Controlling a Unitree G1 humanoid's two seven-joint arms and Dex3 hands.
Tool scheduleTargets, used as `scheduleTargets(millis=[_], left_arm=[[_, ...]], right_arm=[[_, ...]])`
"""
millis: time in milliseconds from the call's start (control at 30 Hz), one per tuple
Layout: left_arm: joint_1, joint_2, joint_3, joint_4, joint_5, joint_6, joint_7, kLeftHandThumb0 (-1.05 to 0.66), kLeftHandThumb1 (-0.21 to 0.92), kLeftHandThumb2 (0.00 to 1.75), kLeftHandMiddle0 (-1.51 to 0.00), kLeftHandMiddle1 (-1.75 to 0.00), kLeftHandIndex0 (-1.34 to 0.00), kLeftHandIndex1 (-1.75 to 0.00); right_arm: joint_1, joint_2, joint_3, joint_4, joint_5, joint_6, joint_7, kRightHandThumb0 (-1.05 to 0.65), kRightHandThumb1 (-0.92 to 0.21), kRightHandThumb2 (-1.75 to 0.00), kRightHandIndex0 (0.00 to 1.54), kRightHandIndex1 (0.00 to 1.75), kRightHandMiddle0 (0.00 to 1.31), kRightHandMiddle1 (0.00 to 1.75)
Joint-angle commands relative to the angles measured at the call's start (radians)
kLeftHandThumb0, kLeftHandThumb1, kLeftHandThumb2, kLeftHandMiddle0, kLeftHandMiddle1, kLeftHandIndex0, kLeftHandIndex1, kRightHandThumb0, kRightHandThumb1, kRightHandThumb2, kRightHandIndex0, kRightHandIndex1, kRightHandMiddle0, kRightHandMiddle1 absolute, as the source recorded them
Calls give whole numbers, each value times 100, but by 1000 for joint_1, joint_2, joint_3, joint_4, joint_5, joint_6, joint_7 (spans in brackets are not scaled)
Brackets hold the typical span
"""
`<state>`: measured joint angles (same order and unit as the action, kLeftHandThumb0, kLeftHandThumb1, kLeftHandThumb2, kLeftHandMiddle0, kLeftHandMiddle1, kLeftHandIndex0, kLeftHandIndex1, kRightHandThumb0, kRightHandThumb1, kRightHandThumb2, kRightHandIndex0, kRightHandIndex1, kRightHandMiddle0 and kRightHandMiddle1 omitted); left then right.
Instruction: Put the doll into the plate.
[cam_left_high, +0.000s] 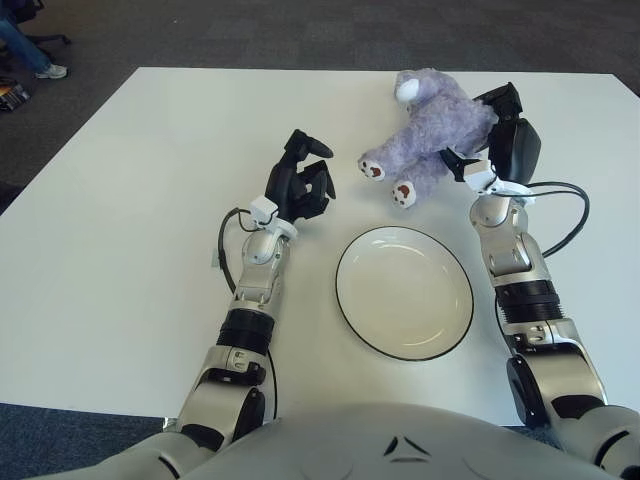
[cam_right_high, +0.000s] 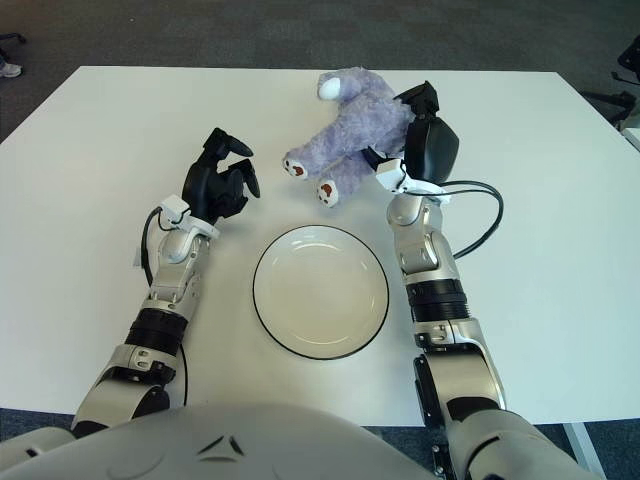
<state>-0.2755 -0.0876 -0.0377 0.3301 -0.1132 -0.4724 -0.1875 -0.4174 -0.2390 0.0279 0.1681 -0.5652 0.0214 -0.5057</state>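
Observation:
A fluffy purple doll with a white snout and brown-soled feet is held off the white table, tilted with its feet hanging toward the left. My right hand is shut on its back end, above and to the right of the plate. The white plate with a dark rim lies empty on the table, just below the doll's feet. My left hand stays to the left of the plate and doll with its fingers curled, holding nothing.
The table's far edge runs just behind the doll, with dark carpet beyond. A person's leg and shoe show at the top left, off the table. Cables hang from both forearms.

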Motion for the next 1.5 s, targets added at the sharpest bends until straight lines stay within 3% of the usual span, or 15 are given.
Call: scheduleTargets(millis=[0,367,633,733,1100,1233,1467], left_arm=[[43,4,8,46,-5,-6,-7,-37,71,81,-92,-175,-31,-175],[37,0,8,64,0,-12,-4,-37,71,81,-94,-175,-31,-175],[37,5,5,69,10,-7,-1,-37,72,80,-91,-175,-31,-175],[35,7,5,71,14,-8,1,-37,72,80,-91,-175,-31,-175],[23,12,10,95,20,-24,3,-37,73,79,-94,-175,-30,-175],[18,14,12,103,24,-28,6,-37,73,79,-95,-175,-30,-175],[5,14,19,120,34,-32,17,-37,74,78,-94,-175,-30,-175]], right_arm=[[-15,3,-22,-38,13,17,5,0,-12,-133,96,126,65,160],[-41,11,-42,-96,10,69,12,-1,-10,-136,98,129,66,157],[-38,30,-61,-158,29,98,30,-1,-2,-147,96,152,76,141],[-30,35,-70,-189,42,106,46,-1,1,-153,88,154,81,150],[12,47,-106,-274,166,46,127,-1,2,-156,83,157,83,156],[21,52,-120,-290,210,9,143,-1,2,-156,91,163,79,146],[52,55,-132,-376,239,-16,176,-1,0,-154,93,160,75,146]])
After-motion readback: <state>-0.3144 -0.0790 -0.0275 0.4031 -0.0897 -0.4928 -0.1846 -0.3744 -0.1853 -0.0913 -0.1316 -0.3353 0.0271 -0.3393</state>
